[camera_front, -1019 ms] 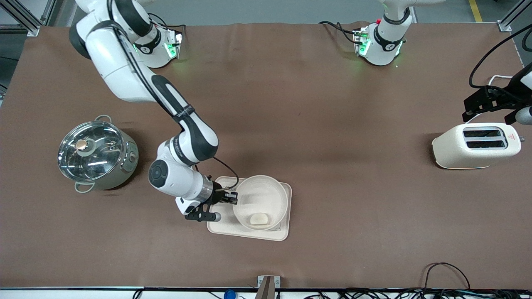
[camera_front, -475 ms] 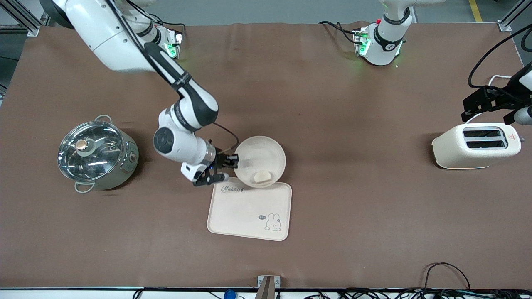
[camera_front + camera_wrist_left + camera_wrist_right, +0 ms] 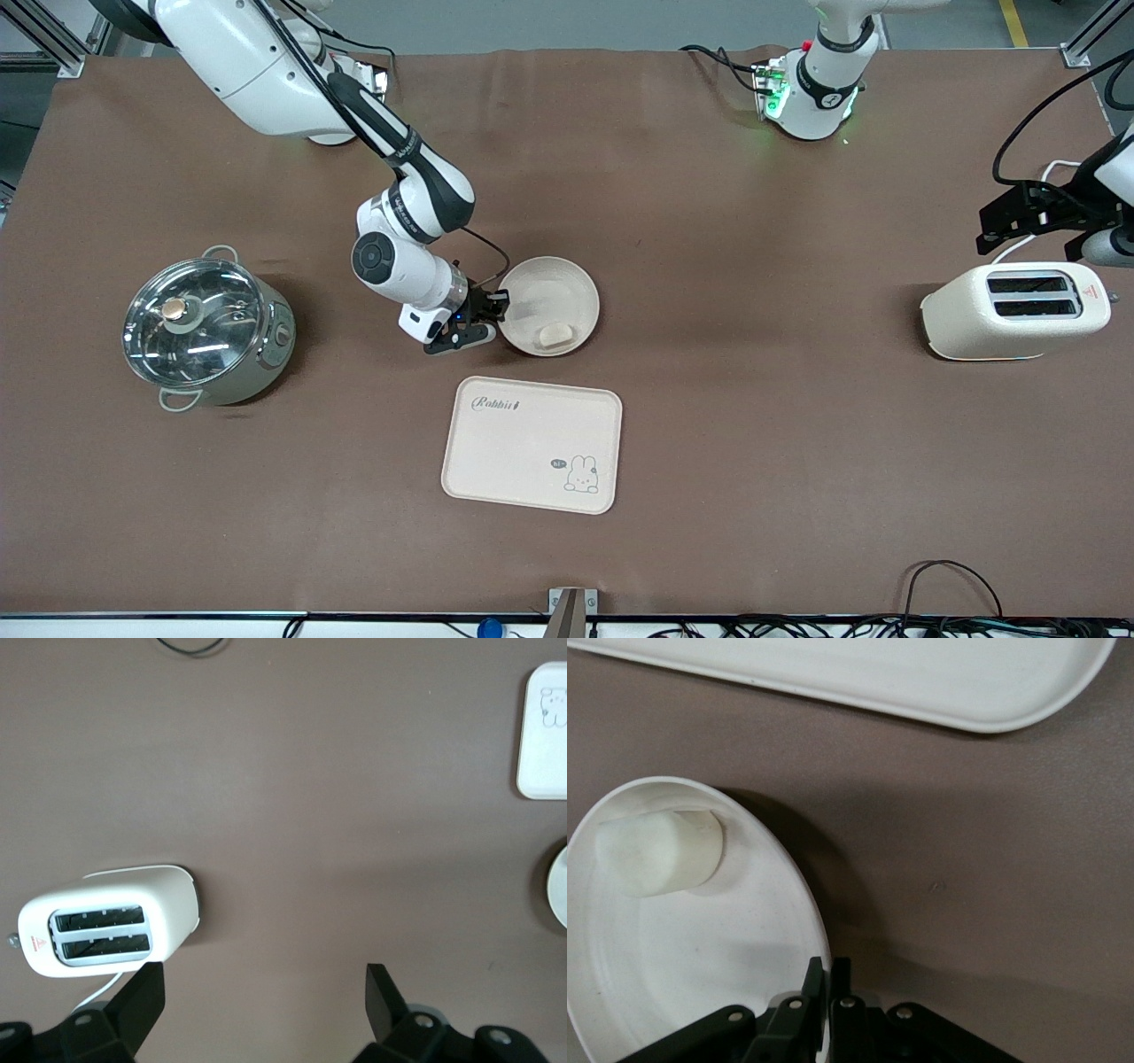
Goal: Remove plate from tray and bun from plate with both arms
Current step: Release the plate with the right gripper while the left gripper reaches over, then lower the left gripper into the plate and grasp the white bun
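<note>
The plate (image 3: 549,306) is off the tray (image 3: 532,456) and sits on the worktop (image 3: 753,425) farther from the front camera than the tray, the right gripper (image 3: 493,312) clamped on its rim, the bun (image 3: 555,335) lying inside by the rim nearest the tray. So the first step looks done bar letting go, I'd say. Next the bun must come out: the left gripper (image 3: 264,997), fingers wide apart, waits over the toaster (image 3: 1014,310) and has a long reach.
</note>
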Controlling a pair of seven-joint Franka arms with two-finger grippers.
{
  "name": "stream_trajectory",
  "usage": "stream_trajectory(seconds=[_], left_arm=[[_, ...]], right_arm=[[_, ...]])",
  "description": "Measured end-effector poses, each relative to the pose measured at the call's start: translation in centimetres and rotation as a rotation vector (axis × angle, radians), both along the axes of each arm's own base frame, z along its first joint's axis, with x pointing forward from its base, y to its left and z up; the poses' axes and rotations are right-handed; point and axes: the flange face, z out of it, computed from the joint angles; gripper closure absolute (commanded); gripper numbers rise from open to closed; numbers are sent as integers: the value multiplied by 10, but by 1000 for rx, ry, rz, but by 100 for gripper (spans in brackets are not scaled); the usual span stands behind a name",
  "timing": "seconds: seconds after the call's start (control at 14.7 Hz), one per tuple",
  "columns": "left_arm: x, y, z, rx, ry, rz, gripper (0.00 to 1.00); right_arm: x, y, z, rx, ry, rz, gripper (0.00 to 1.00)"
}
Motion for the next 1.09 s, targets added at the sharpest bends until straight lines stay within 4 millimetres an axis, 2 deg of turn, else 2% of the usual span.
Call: stream_trajectory(seconds=[0.14, 0.27, 0.34, 0.48, 0.54, 0.68, 0.81, 0.95, 1.09], left_arm=[[-3, -16, -6, -44, 28, 28, 0], [-3, -53, -20, -92, 47, 68, 0], [-2, -81, -30, -109, 43, 81, 0], [-2, -157, -60, -135, 43, 106, 0], [-4, -201, -82, -152, 43, 130, 0], [-5, -281, -135, -160, 19, 181, 0], [-7, -342, -196, -147, -19, 189, 0], [-19, -394, -254, -143, -50, 200, 1], [-39, -440, -312, -133, -94, 224, 0]], right_arm=[[1, 0, 1, 1, -2, -2, 0], [5, -2, 11, 4, -16, -5, 0], [10, -3, 24, 2, -21, -3, 0], [26, -18, 71, -18, 23, 14, 0], [43, -37, 105, -36, 54, 18, 0], [81, -96, 178, -113, 77, 42, 0], [110, -156, 240, -194, 58, 34, 0], [131, -205, 272, -234, 5, -22, 0], [143, -243, 288, -250, -28, -75, 0]])
